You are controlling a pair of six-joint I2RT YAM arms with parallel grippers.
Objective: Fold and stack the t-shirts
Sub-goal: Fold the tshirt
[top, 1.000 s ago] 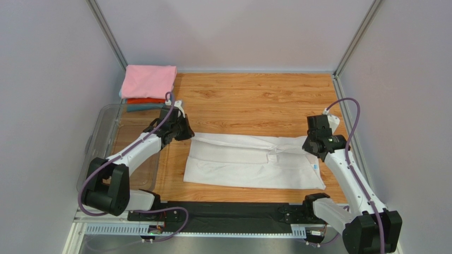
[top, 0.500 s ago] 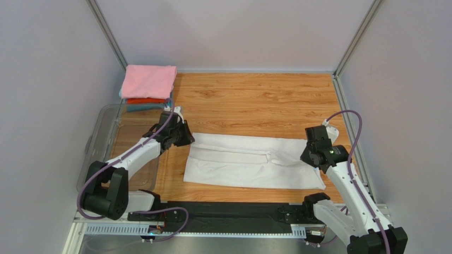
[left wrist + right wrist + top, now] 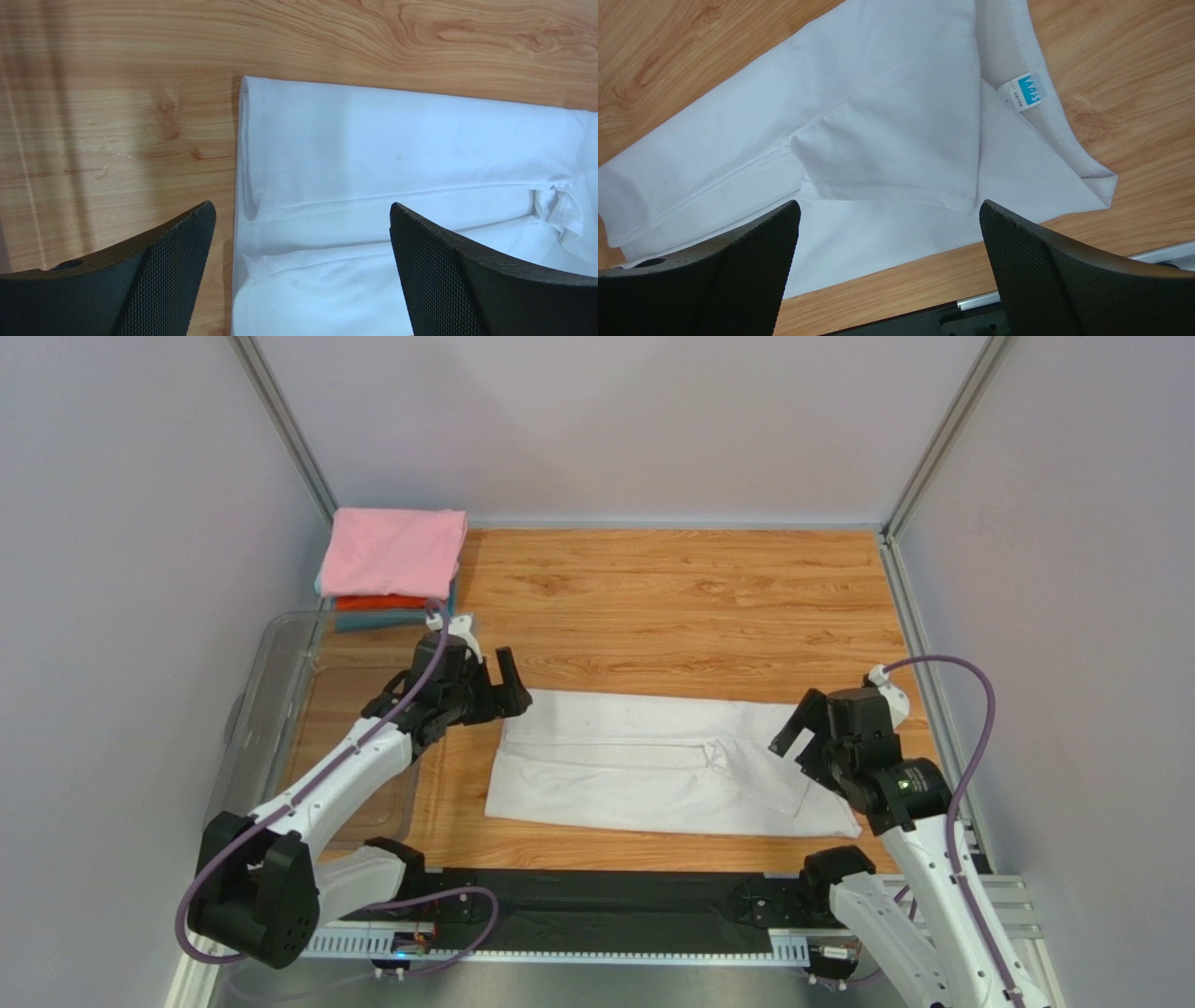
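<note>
Wooden table (image 3: 673, 602) carries everything; all positions below are relative to the white t-shirt.

White t-shirt (image 3: 631, 770): lies flat on the table as a long band folded lengthwise, running left to right in front of the arm bases. In the right wrist view a sleeve is folded in over the body (image 3: 878, 119). The left wrist view shows the shirt's left end, with a straight edge and a lengthwise crease (image 3: 393, 161).

Clear plastic bin (image 3: 253, 714): just left of the shirt's left end, apart from it.

Stack of folded t-shirts: beyond the shirt's far-left corner, at the back edge of the table. Pink t-shirt (image 3: 393, 549) on top, orange-red t-shirt (image 3: 382, 602) under it, teal t-shirt (image 3: 368, 620) at the bottom.

Left gripper (image 3: 514, 686): over the shirt's far-left corner, jaws spread wide, holding nothing. In its wrist view the fingers (image 3: 175, 259) straddle the left edge.

Right gripper (image 3: 794, 725): over the shirt's right end, jaws also wide apart, holding nothing. Its fingers (image 3: 1046, 266) frame the folded sleeve.

Neck label (image 3: 1025, 91): small and light blue, at the collar on the shirt's right end.
</note>
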